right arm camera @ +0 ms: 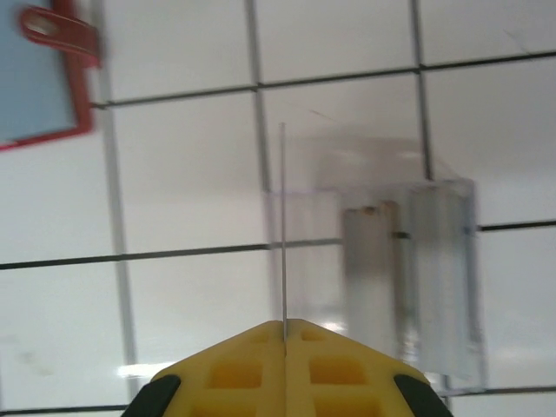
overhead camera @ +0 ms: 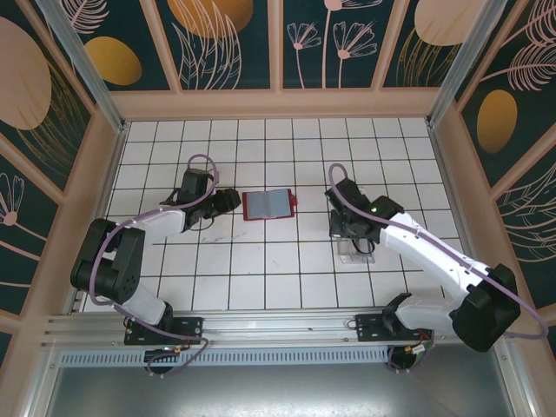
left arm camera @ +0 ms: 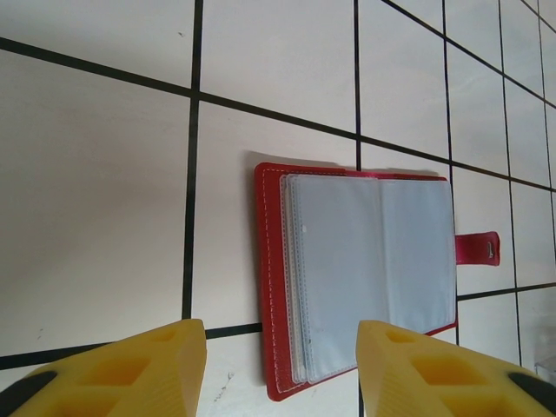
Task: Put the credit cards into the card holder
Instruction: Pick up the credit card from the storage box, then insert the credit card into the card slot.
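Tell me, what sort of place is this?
Likely a robot test booth: a left arm and right arm bolted at a tiled table's edge, patterned panels around, a red card holder laid out.

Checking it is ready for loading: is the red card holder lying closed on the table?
No, the card holder lies spread open on the tiles, its grey-blue inside facing up.

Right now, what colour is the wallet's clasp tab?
The tab is red, clearest in the left wrist view.
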